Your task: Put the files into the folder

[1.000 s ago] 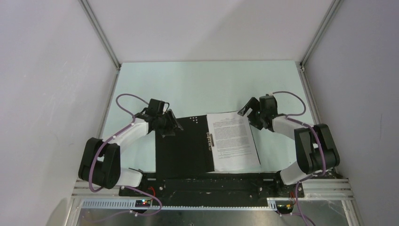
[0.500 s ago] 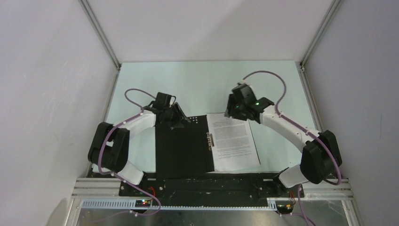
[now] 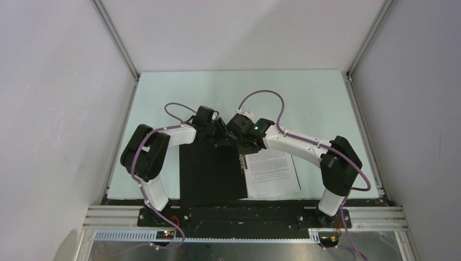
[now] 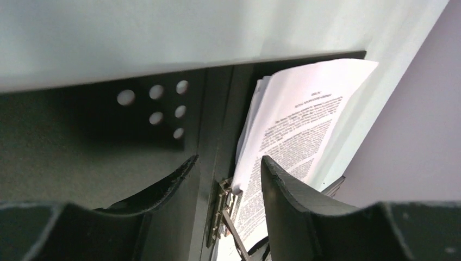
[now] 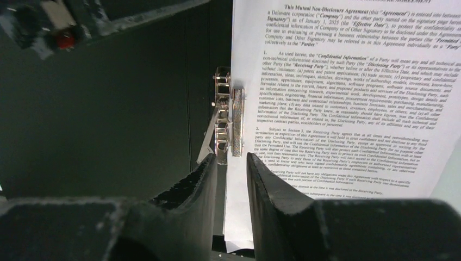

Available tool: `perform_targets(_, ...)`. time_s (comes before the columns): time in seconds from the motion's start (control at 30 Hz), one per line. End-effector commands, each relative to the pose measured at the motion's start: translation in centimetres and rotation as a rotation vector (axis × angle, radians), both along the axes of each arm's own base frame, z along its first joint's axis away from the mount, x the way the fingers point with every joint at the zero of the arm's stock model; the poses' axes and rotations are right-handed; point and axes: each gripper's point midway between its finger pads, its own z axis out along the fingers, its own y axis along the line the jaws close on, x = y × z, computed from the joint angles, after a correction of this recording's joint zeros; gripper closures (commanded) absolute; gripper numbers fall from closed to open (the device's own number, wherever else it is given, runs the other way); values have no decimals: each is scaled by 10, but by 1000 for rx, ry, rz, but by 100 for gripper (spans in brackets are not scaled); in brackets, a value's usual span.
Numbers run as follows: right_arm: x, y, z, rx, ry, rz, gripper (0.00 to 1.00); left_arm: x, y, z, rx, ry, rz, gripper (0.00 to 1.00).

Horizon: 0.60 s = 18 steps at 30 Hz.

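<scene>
**Q:** Where is the folder?
**A:** The folder (image 3: 209,179) lies opened flat on the bench (image 3: 234,92), near the arm bases, with its black inner faces up. The metal spine clip (image 5: 229,122) sits on the centre fold. Six round holes (image 4: 155,103) show in the left cover near its far edge.

**Q:** Where are the files?
**A:** The files (image 3: 274,174) rest on the right inner cover, printed side up, with their left edge just beside the spine clip. The left wrist view shows more than one sheet edge at the far corner.

**Q:** What is the state of the left end effector?
**A:** The left end effector (image 4: 229,163) is over the far part of the fold. Its fingers are spread apart and nothing is between them.

**Q:** And the right end effector?
**A:** The right end effector (image 5: 231,157) is over the spine clip, close beside the left one. Its fingers are parted by a narrow gap and grip nothing. Whether either unit touches the folder cannot be told.
</scene>
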Motion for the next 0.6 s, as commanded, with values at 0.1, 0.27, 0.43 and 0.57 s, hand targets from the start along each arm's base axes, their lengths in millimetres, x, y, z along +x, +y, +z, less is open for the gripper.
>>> perform_targets(0.1,7,12,15,-38,-50,2,70,3,1,-15,-2,39,58,51)
perform_targets(0.27,2,21,13,-43,-45,27,71,-2,10,-32,27,91,119,51)
perform_targets(0.43,-3,24,6,-64,-30,40,73,-4,16,-38,39,110,144,52)
perform_targets(0.57,-6,27,0,-74,-17,48,79,-2,19,-38,41,115,157,52)
